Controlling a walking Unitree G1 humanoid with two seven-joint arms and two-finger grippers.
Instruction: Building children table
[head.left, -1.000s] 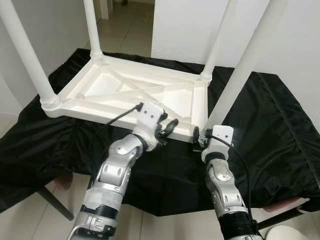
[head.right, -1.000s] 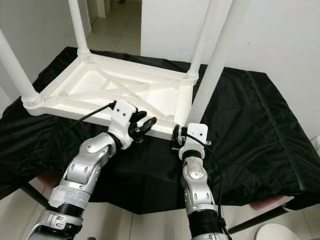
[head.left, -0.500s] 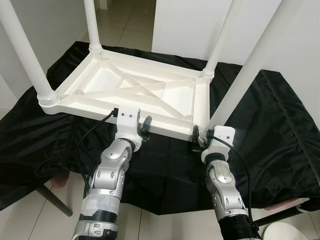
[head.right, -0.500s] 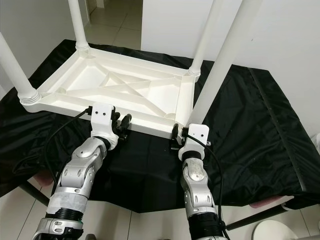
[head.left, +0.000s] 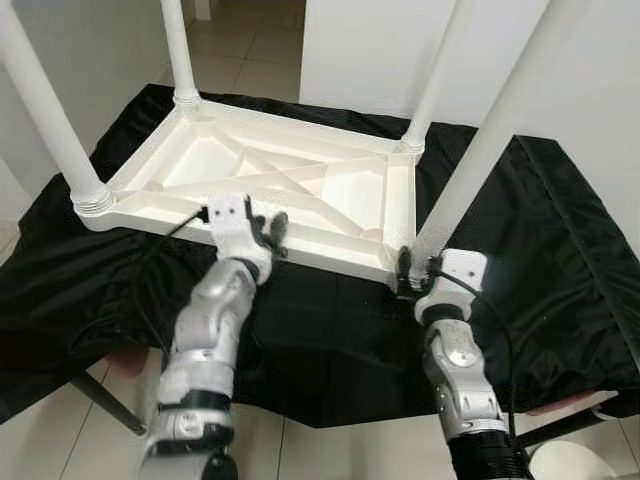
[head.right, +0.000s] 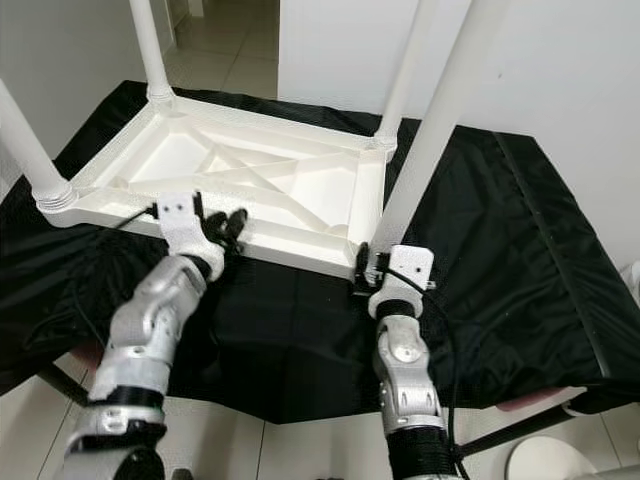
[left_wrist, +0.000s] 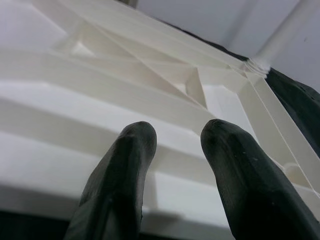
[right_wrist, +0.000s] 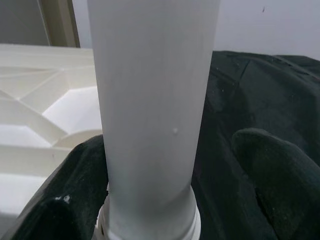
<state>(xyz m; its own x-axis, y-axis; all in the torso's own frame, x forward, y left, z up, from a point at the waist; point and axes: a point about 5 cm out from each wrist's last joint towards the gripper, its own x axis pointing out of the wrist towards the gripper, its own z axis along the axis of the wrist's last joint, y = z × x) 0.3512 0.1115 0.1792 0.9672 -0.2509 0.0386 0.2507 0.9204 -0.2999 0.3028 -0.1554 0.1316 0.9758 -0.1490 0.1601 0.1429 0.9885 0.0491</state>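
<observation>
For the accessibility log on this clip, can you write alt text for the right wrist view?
A thick white plastic table leg stands upright between the right gripper's two black fingers, which sit apart on either side of it near its ringed base. Behind it lie the white ribbed underside of the upturned tabletop and a black cloth.

The table lies upside down on the cloth before me. My left gripper is at its near edge, my right gripper around the near right leg.

White walls; pale tiled floor beyond; black cloth draped over work surface.
</observation>
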